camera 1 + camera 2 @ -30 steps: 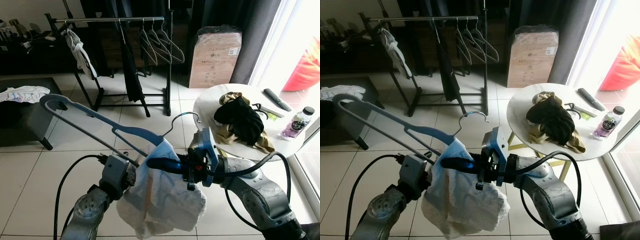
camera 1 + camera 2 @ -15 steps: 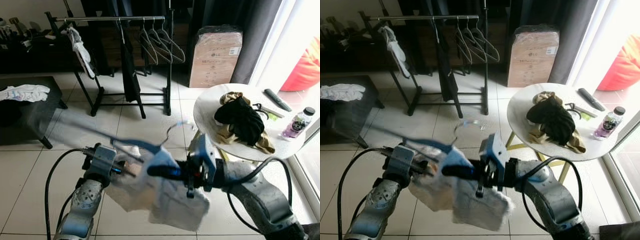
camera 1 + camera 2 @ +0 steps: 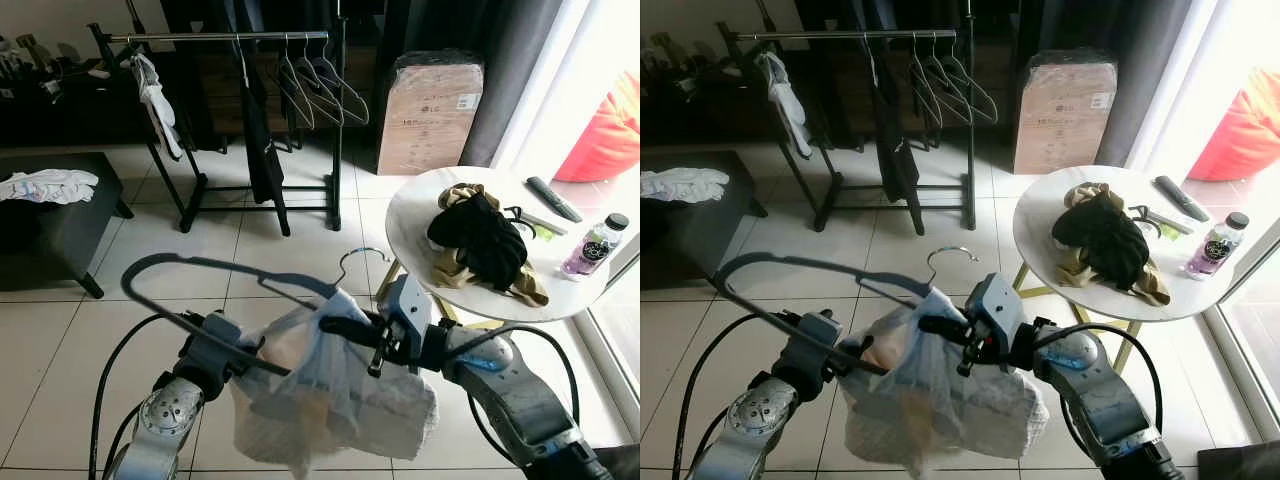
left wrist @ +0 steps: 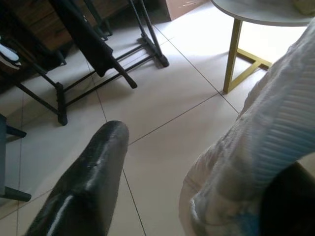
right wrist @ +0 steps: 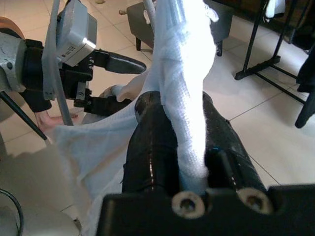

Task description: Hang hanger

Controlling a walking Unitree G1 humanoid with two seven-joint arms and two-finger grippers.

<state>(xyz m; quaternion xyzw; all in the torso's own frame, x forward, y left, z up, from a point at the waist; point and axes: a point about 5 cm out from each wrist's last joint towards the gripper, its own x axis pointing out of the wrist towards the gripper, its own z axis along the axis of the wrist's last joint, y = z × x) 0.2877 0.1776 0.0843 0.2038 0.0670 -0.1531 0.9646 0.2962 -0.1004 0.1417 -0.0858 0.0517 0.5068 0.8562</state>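
A blue hanger (image 3: 215, 268) w/ a white cloth (image 3: 330, 400) was held at 6 o'clock. Right gripper (image 5: 181, 129) was clamped on the cloth; left gripper (image 3: 240, 352) touched cloth too, fingers (image 4: 83, 182) apart.

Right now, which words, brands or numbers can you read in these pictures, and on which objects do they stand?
"LG": on the wrapped cardboard box beside the clothes rack; the smaller print beside it is too small to read.
Label of the bottle on the round table: printed, but too blurred to read.
White sticker on the left gripper housing, in the right wrist view: too blurred to read.
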